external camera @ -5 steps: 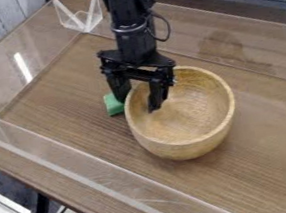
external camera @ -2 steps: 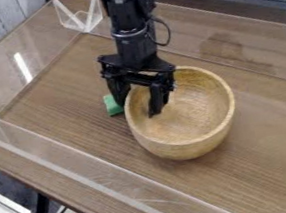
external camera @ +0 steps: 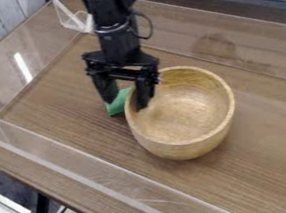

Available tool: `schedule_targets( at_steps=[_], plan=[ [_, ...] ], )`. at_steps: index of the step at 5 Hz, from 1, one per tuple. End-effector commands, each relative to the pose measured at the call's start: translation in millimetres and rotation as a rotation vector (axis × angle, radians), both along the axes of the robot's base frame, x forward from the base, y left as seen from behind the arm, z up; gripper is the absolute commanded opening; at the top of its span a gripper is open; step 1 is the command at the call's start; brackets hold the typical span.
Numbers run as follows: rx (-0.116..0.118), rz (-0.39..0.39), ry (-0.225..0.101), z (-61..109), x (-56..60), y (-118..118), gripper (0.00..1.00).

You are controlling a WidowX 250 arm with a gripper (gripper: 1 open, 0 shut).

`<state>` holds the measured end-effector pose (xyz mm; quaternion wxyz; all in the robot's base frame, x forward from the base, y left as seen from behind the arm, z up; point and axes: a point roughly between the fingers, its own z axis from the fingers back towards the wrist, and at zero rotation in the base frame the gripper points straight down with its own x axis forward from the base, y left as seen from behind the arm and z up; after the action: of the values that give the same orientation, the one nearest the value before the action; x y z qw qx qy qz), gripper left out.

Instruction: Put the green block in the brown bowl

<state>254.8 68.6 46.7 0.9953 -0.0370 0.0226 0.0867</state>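
Observation:
The green block (external camera: 114,105) lies on the wooden table just left of the brown bowl (external camera: 189,140), close to its rim. My gripper (external camera: 122,95) points straight down from the black arm and stands open, its two dark fingers (external camera: 101,95) spread on either side of the block. The right finger hangs by the bowl's left rim. The block shows between the fingers and is partly hidden by them. Whether the fingers touch the block I cannot tell. The bowl's hollow holds nothing.
Clear plastic walls (external camera: 59,161) fence the tabletop on the front and left sides. A clear angled piece (external camera: 76,15) stands at the back behind the arm. Bare wood table (external camera: 49,92) stretches to the left of the block.
The gripper has shifted left, from over the bowl's left rim to over the green block, staying open. Block and bowl have not moved.

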Motion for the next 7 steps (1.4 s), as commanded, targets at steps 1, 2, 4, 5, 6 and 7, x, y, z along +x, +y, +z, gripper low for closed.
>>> schedule_targets(
  at_steps=[1,2,4,5,6,7],
  plan=[
    [0.019,0.046,-0.069,12.6,4.3,16,1.00],
    [0.019,0.066,-0.066,5.2,3.4,22,1.00],
    [0.027,0.072,-0.058,-6.0,4.8,21,1.00],
    [0.029,0.074,-0.058,-9.4,5.6,20,1.00],
    [0.031,0.076,-0.056,-12.3,6.3,20,1.00],
    [0.031,0.080,-0.057,-13.8,7.2,19,0.00]
  ],
)
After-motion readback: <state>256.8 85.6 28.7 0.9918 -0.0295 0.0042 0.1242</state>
